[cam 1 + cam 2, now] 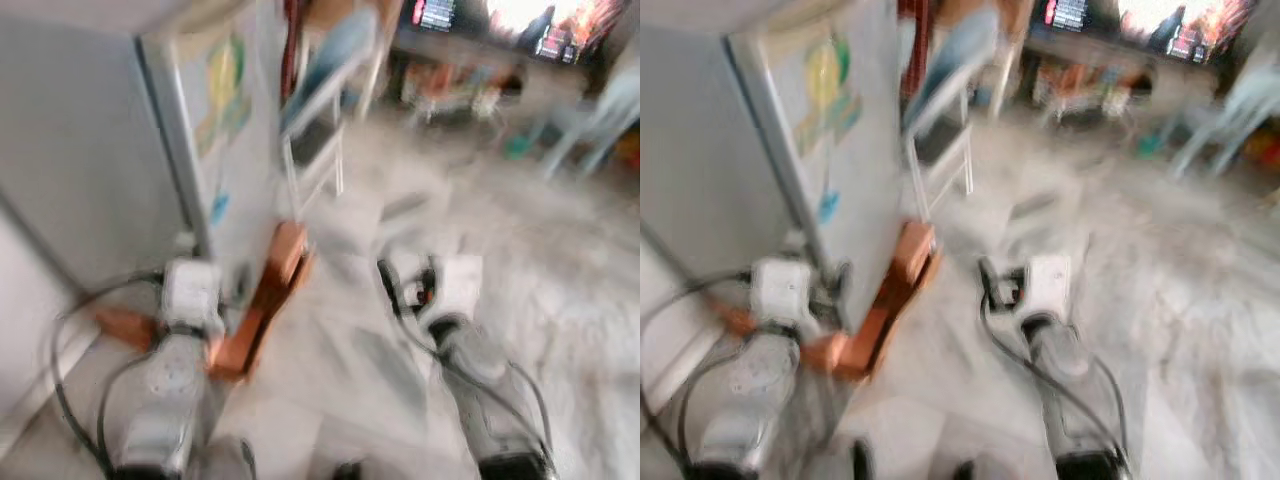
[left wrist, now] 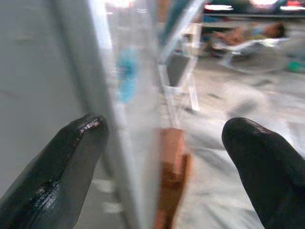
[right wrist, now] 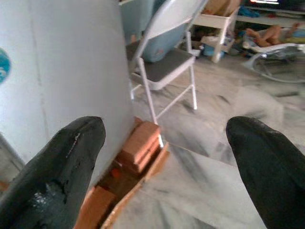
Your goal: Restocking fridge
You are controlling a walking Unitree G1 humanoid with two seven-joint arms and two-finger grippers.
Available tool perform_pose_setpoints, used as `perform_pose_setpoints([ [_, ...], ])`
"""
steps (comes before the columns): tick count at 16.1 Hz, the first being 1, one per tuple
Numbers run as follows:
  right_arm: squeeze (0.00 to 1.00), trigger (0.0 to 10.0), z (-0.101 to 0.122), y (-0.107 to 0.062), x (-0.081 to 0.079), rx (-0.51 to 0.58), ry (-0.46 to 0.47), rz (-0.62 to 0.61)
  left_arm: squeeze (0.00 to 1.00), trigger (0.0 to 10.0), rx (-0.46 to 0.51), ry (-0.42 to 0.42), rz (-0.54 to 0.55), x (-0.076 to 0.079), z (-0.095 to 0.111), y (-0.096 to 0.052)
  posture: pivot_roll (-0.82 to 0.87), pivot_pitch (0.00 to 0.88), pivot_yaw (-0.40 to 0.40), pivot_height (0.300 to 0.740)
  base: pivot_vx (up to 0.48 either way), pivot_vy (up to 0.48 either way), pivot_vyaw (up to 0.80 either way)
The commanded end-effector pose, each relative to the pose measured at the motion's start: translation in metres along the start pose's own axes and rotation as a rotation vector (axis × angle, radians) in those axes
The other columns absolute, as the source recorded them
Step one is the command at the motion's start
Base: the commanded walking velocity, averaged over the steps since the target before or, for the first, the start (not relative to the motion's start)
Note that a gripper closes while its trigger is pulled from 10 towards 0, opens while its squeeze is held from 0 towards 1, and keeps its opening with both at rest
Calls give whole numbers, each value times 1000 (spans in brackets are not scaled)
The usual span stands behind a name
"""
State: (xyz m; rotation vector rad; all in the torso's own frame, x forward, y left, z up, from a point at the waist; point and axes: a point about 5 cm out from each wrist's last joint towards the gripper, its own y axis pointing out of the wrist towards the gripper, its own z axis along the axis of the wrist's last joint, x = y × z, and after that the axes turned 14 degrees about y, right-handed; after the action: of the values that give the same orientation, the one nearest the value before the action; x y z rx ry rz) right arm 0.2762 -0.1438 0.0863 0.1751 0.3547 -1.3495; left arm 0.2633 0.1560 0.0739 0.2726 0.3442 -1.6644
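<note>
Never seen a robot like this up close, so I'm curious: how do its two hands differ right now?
The left hand is up against the grey fridge, its fingers straddling the front corner edge; the right hand hangs over the marble floor, away from the fridge. The left hand sits near the orange bricks at the fridge's foot, with the right further off. Both are open, holding nothing.

Folding chair (image 3: 164,57) stands beside orange bricks (image 3: 140,143) on marble floor (image 3: 214,157).

I'm looking over a grey marbled floor (image 3: 205,186). A white folding chair (image 3: 164,62) is standing near orange bricks (image 3: 140,143), with bright screens glowing far behind.
</note>
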Motion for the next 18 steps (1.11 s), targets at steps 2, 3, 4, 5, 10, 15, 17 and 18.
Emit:
perform_pose_setpoints([
  [2,0,10000,4,0,-2,13,6,3,0,10000,18,22,13,-6,5,3,132,176,-104,740,0,420,-788],
  [3,0,10000,5,-1,-2,12,7,5,0,10000,16,7,0,-5,5,3,131,179,-106,740,0,326,-400],
  [4,0,10000,5,-1,-2,8,8,7,0,10000,15,4,-6,-3,5,3,129,182,-109,740,0,311,0],
  [5,0,10000,4,-1,-2,6,7,7,0,10000,14,6,-3,-3,5,3,130,184,-109,740,0,281,-413],
  [10,0,10000,4,-2,-3,-2,-3,14,0,10000,8,-16,15,-1,4,2,125,197,-120,740,0,406,-399],
  [15,0,10000,3,-3,-4,-5,-9,10,0,10000,19,9,3,1,6,0,122,204,-119,740,0,150,0],
  [17,0,10000,3,-4,-4,-7,-11,8,0,10000,31,13,40,0,8,0,122,206,-121,740,0,0,0],
  [18,0,10000,2,-6,-2,-11,-13,2,0,10000,27,-25,56,0,8,1,121,206,-127,740,0,0,0],
])
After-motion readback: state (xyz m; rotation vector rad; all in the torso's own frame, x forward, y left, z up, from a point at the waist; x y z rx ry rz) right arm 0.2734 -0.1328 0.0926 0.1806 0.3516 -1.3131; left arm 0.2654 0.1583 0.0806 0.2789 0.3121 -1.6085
